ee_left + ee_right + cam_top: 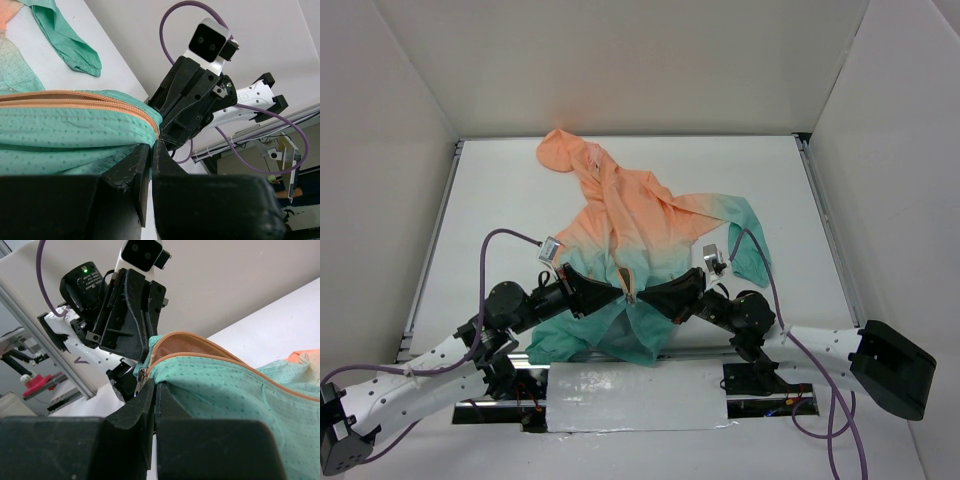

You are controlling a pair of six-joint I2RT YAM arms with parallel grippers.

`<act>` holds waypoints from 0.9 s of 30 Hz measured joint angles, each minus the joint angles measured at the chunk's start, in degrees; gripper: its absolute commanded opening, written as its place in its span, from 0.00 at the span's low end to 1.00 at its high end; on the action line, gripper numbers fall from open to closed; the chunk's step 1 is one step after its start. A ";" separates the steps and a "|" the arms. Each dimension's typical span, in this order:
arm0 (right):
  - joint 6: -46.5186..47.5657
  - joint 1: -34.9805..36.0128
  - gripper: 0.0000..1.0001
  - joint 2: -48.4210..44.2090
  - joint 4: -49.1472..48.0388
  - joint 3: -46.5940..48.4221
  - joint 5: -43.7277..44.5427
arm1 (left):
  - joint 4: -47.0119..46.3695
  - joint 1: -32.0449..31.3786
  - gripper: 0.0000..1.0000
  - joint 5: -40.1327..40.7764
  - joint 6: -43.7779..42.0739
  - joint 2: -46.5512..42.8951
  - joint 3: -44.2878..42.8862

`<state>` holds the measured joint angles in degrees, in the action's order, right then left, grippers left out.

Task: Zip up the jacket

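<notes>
white table [500, 190] boxed in by white walls is carrying a thin hooded jacket [630, 225], peach-orange at the hood fading to teal at the hem. it is lying front-up, with the hood far beyond the jaws and the hem bunching right at them. black left gripper [618, 292] and black right gripper [647, 296] are meeting almost tip to tip over the teal hem. left jaws are pressing together, pinching teal fabric just under the bottom end of the orange zipper [75, 100], which is running away from the tips. right jaws are also pressing together on the teal hem edge. small silver zipper slider [141, 376] is sitting just beside the right tips; cannot tell if they are catching the slider or only cloth. past the right jaws the two zipper sides are gaping a little. teal sleeve [70, 40] is lying flat on the table, well beyond the left jaws. purple cables [505, 235] are looping off both wrists.
</notes>
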<state>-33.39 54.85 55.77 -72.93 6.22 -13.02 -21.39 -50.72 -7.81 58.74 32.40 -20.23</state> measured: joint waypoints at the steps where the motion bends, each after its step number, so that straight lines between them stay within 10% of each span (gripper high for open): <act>1: 0.02 0.00 0.00 0.00 0.02 0.00 -0.09 | 0.07 0.00 0.00 0.04 -0.02 0.02 -0.02; 27: 0.20 0.00 0.00 0.24 0.00 -0.02 0.15 | 1.81 0.00 0.00 0.11 -0.17 -1.07 -1.07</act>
<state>-33.19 54.85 56.01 -72.93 6.20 -12.86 -19.57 -50.72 -7.70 58.57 31.33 -21.30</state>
